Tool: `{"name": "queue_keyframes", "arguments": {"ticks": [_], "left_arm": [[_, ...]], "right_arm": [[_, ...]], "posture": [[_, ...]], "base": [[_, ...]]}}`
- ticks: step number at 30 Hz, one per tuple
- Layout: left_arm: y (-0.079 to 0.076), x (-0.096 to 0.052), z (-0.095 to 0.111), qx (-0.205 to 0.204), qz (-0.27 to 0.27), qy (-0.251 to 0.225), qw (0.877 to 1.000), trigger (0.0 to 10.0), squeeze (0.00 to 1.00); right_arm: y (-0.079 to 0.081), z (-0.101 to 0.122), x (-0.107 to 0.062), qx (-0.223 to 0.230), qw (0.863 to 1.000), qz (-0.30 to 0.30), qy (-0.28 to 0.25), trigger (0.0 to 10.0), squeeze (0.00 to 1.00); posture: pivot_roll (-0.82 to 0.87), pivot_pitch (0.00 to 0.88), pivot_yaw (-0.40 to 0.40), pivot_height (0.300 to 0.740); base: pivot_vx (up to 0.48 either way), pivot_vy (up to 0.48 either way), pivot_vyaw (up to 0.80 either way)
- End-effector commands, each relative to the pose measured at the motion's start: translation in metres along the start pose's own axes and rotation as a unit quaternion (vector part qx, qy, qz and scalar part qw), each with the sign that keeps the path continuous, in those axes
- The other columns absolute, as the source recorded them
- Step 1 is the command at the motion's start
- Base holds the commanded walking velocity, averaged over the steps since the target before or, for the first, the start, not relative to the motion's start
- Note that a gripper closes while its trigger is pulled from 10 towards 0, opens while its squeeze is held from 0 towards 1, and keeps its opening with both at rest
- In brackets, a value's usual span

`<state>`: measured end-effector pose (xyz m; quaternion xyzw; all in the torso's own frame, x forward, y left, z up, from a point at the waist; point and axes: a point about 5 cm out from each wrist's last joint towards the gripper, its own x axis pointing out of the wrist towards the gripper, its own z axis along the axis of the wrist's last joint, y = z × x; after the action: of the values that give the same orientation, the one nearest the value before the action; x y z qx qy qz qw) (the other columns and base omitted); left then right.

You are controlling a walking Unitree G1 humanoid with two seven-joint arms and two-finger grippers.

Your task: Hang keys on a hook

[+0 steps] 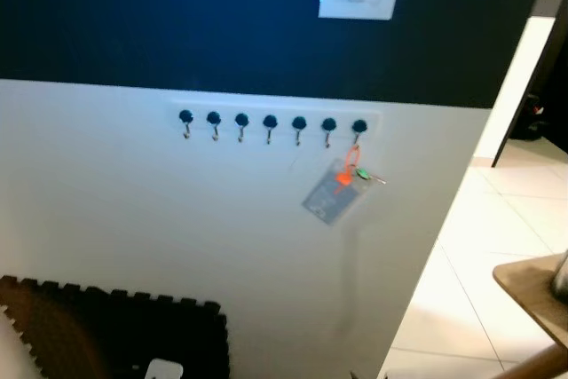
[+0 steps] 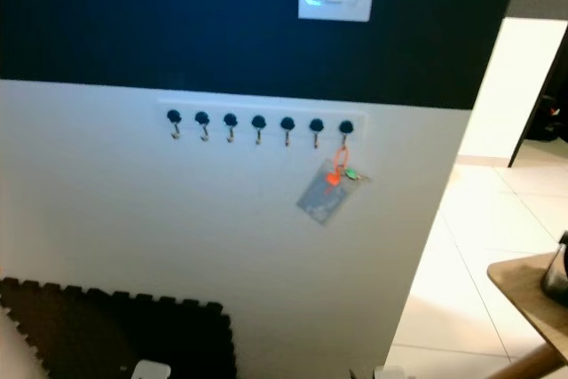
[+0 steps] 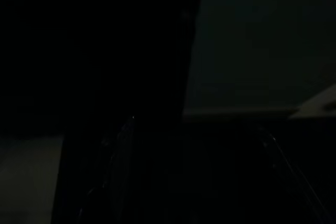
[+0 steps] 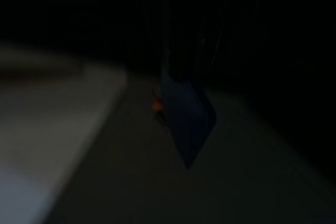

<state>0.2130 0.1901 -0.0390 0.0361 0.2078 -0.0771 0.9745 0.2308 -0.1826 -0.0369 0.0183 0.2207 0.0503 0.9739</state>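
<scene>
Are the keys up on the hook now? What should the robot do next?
Probably hang the keys still in its right gripper on a free hook. Some keys, with their orange loop and clear card tag, already hang from the last hook at the right end of the hook rail, and nothing is touching them. The tag sits tilted, so a quick look to check that it settles seems sensible.

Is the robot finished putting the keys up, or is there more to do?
There is more to do. Some keys, with their orange loop and a grey tag, hang from the last hook on the right of the row of hooks on the white wall. The other six hooks are bare. More keys are being carried in the right gripper, and they are still to be hung.
</scene>
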Motion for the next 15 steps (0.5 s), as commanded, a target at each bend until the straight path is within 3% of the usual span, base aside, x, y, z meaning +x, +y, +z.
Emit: {"name": "queue_keyframes", "arguments": {"ticks": [1, 7, 13, 15], "left_arm": [[-0.002, 0.000, 0.003, -0.004, -0.008, -0.015, 1.000, 10.0, 0.00], [0.004, 0.000, 0.014, -0.014, 0.001, -0.054, 0.998, 10.0, 0.00], [0.003, -0.004, 0.018, -0.015, -0.011, -0.079, 0.997, 10.0, 0.00], [0.000, -0.007, 0.019, -0.019, -0.025, -0.087, 0.996, 10.0, 0.00]], "right_arm": [[0.003, 0.017, 0.004, 0.004, 0.998, 0.020, -0.054, 10.0, 0.00], [0.026, 0.072, 0.008, 0.016, 0.976, 0.097, -0.194, 10.0, 0.00], [0.042, 0.095, 0.000, 0.070, 0.954, 0.169, -0.237, 10.0, 0.00], [0.055, 0.105, -0.011, 0.122, 0.931, 0.245, -0.243, 10.0, 0.00]], "posture": [[0.06, 0.039, -0.020, 0.740], [0.06, 0.057, -0.017, 0.740], [0.05, 0.063, -0.014, 0.740], [0.05, 0.065, -0.015, 0.740]], "base": [[0.000, 0.000, 0.00], [0.000, 0.000, 0.00], [0.000, 0.000, 0.00], [0.000, 0.000, 0.00]]}}
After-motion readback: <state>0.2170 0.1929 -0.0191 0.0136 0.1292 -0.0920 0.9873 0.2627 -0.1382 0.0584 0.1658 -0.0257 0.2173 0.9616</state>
